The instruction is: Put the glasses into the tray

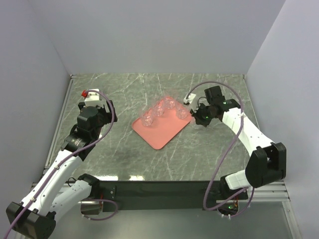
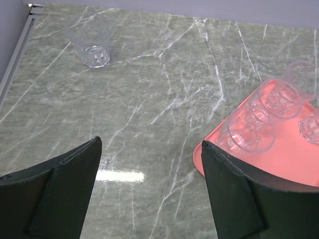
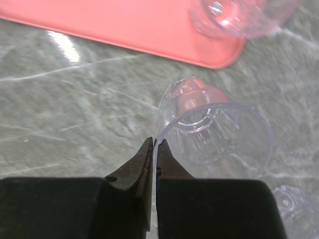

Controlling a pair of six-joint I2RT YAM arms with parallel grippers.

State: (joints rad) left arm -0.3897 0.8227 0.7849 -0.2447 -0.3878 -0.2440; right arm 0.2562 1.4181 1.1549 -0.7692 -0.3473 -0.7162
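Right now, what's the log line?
left gripper open | right gripper shut on glass rim, beside tray | other glasses in tray and on table

- left arm (image 1: 54,174), 8 o'clock in top view: white link shells, black joint housings.
- right arm (image 1: 244,130), 4 o'clock: same white/black scheme, small green lights (image 1: 224,103) on the wrist housing.
- Purple cable (image 1: 113,115) looped along each arm.
- White wrist block with red cap (image 1: 91,92), probably a button.
- left gripper (image 2: 150,144): matte black, broad wedge fingers (image 2: 65,194).
- right gripper (image 3: 154,143): black, tapering to thin tips.
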